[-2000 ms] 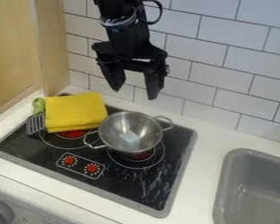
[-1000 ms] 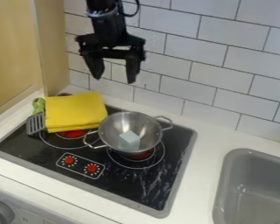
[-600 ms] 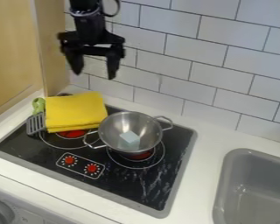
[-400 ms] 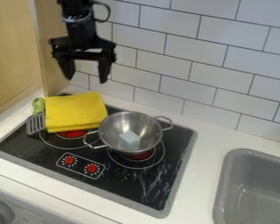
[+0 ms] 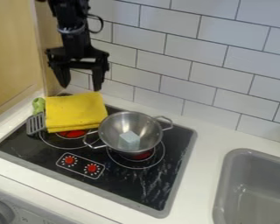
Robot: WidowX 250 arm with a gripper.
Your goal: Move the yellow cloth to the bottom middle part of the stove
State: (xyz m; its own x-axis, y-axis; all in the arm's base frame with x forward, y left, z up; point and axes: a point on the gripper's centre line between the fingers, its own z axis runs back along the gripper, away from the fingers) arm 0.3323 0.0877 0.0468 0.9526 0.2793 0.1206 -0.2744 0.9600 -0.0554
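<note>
Fingers [image 5: 63, 78] apart and empty; gripper [image 5: 81, 89] positioned for cloth approach

Status: over the last two seconds the gripper has travelled left from beyond the pot [image 5: 114, 125], then dropped slightly. It now hangs above the back edge of the yellow cloth [image 5: 76, 111], its fingers released and not touching it.

Cloth location: folded, at the back left corner of the stove [image 5: 133, 190], partly over the left burner [image 5: 53, 138]. It has not moved. The spatula [image 5: 36, 124] lies just beside it, at the stove's left edge.

Task state: approach under way; the grasp and transfer remain. The target appears to be the middle of the front edge, near the control panel [image 5: 80, 165].

Next operation: lower onto the cloth, close on a fold, lift, then carry forward.

Caution: a low or wide path could drag the spatula or catch the pot's near handle [image 5: 94, 145].
</note>
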